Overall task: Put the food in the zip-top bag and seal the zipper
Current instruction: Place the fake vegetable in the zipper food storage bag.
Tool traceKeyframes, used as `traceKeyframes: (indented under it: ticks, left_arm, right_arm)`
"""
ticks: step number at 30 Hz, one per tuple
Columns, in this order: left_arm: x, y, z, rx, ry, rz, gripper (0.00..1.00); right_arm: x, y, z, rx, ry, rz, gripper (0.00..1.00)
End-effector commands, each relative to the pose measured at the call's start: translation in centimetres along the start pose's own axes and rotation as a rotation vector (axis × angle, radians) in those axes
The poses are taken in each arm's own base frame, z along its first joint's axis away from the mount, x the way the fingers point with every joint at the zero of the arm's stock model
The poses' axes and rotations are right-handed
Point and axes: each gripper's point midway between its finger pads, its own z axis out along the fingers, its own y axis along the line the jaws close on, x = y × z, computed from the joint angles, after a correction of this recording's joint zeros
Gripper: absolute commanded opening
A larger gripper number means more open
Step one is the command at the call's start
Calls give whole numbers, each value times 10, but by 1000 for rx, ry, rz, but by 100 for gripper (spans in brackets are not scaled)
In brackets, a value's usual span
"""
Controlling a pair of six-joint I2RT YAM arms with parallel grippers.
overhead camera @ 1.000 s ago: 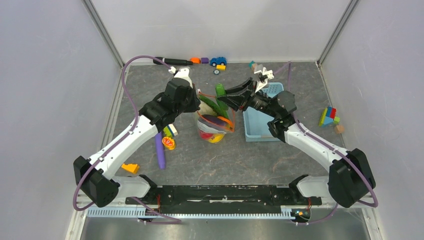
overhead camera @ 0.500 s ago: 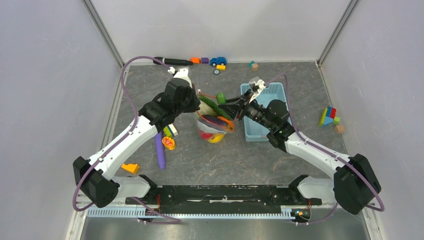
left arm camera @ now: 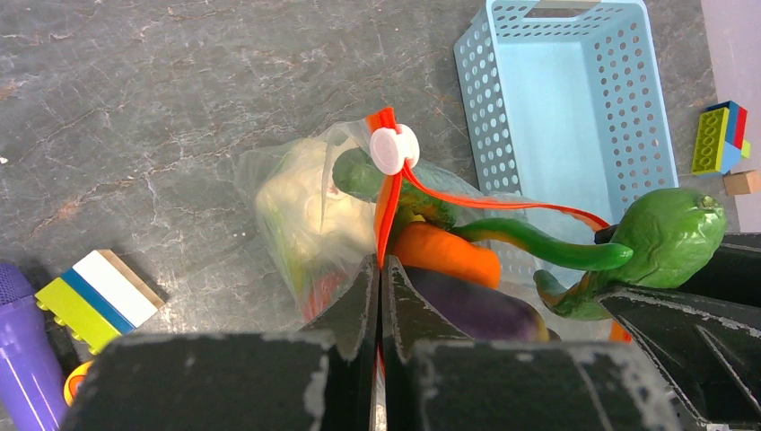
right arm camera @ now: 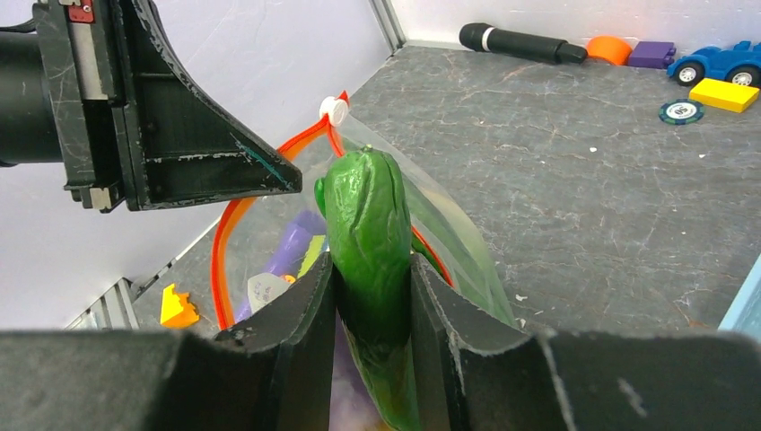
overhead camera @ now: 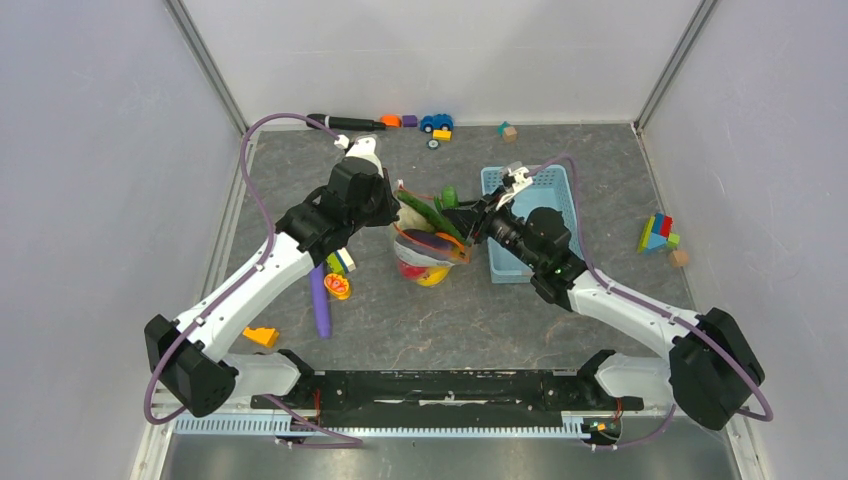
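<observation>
Over bag, right tool gripping green pepper

pepper green | zipper orange-red | basket light blue | eggplant purple | cabbage pale green | table mottled grey

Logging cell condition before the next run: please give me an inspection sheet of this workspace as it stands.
Surface: grey stone-pattern table.
Job's things: zip-top bag upright and open, holding cabbage, carrot and eggplant; zipper unsealed; green pepper at the mouth, not released.
Clutter: light blue basket, purple stick, toy car, toy blocks, black cylinder.
End effectors: left end effector shut on zipper; right end effector shut on green pepper.
Cables: purple cables run along both arms.
Surroundings: pale walls, metal corner posts.
</observation>
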Motion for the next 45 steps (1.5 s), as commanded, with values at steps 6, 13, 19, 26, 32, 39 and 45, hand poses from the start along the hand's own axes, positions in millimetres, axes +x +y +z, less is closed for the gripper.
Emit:
traceKeyframes:
  ticks: [6, 13, 19, 26, 32, 39, 45]
  left_arm:
    - [-12, -11, -13, 55, -35, -37, 2]
    - [-16, -23, -17, 116, -36, -35, 2]
    - [-20, -25, -21, 129, -50, -40, 2]
    - [-27, -27, -27, 138, -71, -43, 2]
    - [-27, -30, -28, 152, -69, -44, 2]
    - [-24, -22, -21, 106, -72, -65, 2]
    - [-16, -18, -9, 78, -41, -69, 2]
  right_arm:
    - [-8, 18, 22, -74, 17, -34, 11]
    - [29, 37, 45, -125, 187, -207, 13]
    - [56, 28, 54, -96, 295, -255, 13]
    - [77, -3, 57, 64, 432, -307, 13]
    - [81, -19, 61, 165, 472, -334, 13]
    - [81, 0, 62, 69, 500, -327, 35]
    - [57, 23, 61, -28, 452, -344, 46]
